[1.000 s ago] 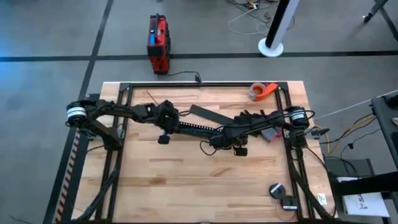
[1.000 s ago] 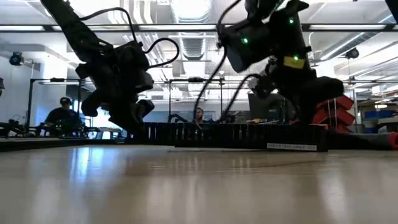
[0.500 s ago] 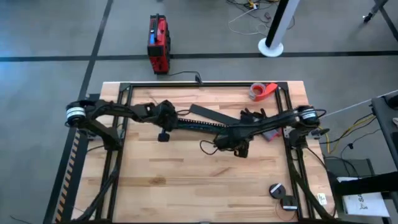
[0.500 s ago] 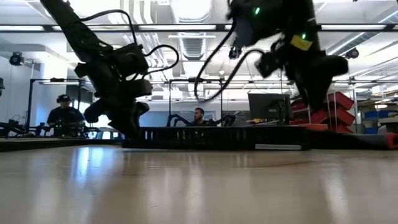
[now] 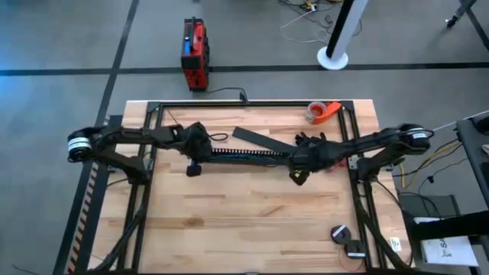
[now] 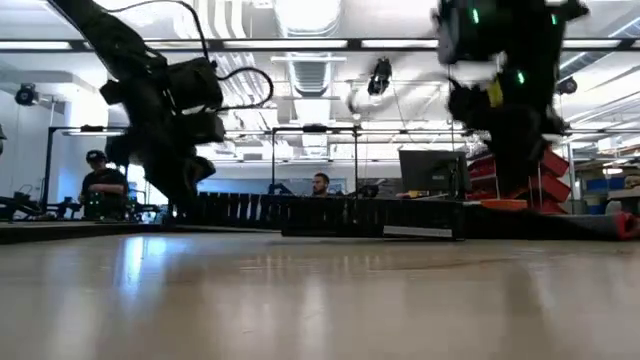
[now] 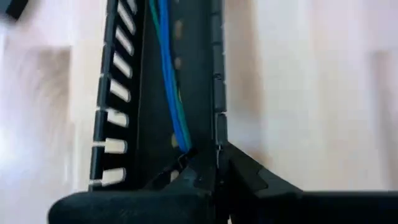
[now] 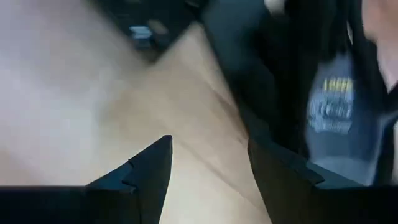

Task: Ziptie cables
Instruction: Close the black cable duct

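Cables [image 7: 169,93] are lying lengthwise in the slotted rail [image 5: 244,153] across the worktop [image 5: 244,221], left hand [image 7: 208,165] pinching the rail's side wall at the near end, right hand [image 8: 208,165] gaping empty at the far end.

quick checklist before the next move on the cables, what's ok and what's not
1. Cables lying in the rail: ok, blue and green run along its channel.
2. Left pincer shut on the rail's side wall at its end: ok.
3. Right pincer open: ok, with bare table between its fingers.
4. Right pincer at the rail's other end: ok.
5. Ziptie in view: cannot tell.
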Robot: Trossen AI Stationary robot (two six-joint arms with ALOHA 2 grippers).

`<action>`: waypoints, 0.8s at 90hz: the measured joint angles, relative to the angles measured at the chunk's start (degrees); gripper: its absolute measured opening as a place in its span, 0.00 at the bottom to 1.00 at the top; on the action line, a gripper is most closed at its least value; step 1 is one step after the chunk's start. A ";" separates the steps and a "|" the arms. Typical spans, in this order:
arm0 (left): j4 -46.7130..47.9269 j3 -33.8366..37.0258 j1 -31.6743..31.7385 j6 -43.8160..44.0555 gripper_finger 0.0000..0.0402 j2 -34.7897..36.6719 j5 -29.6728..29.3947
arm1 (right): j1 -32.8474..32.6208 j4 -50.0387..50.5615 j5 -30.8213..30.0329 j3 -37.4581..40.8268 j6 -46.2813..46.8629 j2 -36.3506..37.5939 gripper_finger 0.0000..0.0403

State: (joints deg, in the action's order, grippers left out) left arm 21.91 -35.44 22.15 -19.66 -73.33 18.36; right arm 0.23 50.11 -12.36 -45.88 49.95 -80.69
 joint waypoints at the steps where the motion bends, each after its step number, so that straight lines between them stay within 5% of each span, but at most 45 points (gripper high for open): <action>1: 0.03 0.00 -0.01 -0.03 0.00 0.25 0.48 | 0.44 -0.50 0.44 0.46 0.00 0.04 0.49; 20: -1.16 0.00 -0.22 -0.73 0.01 3.25 2.19 | 9.58 -4.05 1.51 2.90 -4.72 0.62 0.49; 46: -2.40 0.00 -0.22 -0.75 0.07 1.99 2.20 | 23.08 -2.52 -9.78 2.86 -1.26 1.19 0.49; 72: -2.88 0.00 -0.26 -0.17 0.23 -1.39 2.22 | 17.95 -21.10 -7.65 2.36 -16.33 0.98 0.49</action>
State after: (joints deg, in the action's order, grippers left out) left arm 19.03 -35.44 21.89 -19.84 -74.72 20.58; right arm 18.18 29.00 -20.01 -43.52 33.62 -79.72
